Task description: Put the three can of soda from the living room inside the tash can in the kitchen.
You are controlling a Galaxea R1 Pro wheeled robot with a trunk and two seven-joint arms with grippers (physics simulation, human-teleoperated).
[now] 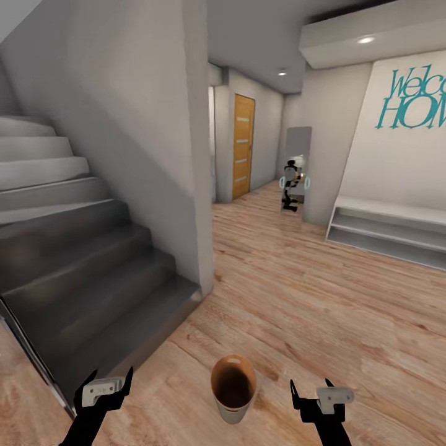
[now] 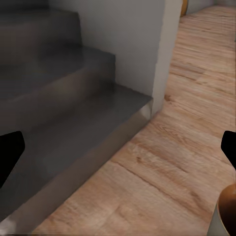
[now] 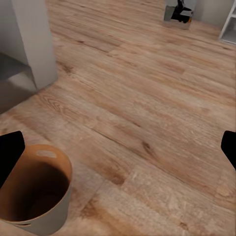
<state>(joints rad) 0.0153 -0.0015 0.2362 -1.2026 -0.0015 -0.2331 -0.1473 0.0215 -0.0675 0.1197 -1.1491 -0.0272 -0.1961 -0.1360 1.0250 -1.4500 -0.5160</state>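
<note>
Lighting's pretty even and soft, clearly a render. Two recessed ceiling lights (image 1: pixel 365 39) glow up ahead of the end effectors. The stairs (image 1: pixel 80 248) beside the left end effector (image 1: pixel 106 389) go dark grey toward the lower steps. Both end effectors read as flat black silhouettes with no detail. Wrist views look soft and smeary, and the wood floor (image 3: pixel 147 98) has no glare.

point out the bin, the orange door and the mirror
bin (image 1: pixel 233 414), head view, outer wall below the rim
orange door (image 1: pixel 243 145), head view, middle of the panel
mirror (image 1: pixel 295 170), head view, glass with the robot's reflection
</note>
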